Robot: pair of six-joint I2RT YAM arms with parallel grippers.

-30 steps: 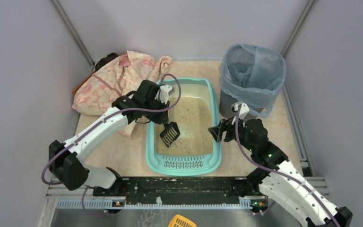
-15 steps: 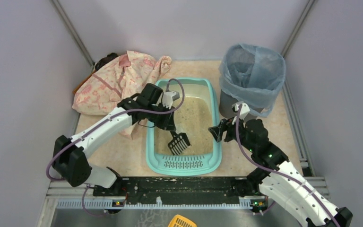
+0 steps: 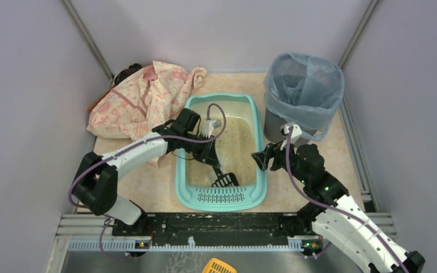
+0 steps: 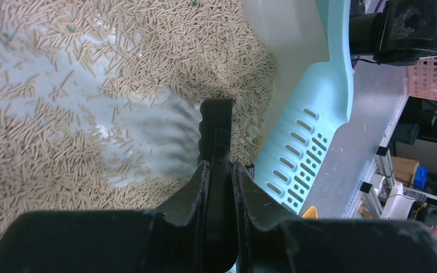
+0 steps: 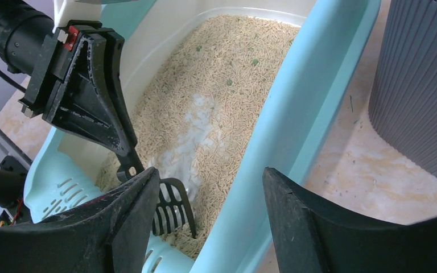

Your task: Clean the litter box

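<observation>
Tan tabletop (image 3: 148, 190), litter box (image 3: 180, 170) centre. Left gripper (image 3: 210, 156) clamps scoop (image 3: 223, 180) handle, head dug in near grille (image 3: 222, 197); right gripper (image 3: 260, 159) gapes beside rim. Risk: fast lift could fling litter (image 3: 234, 139) out.

No legible text or labels.

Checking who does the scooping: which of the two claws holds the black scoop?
The left claw, shut on the scoop inside the litter box; the right claw hangs open, empty.
</observation>
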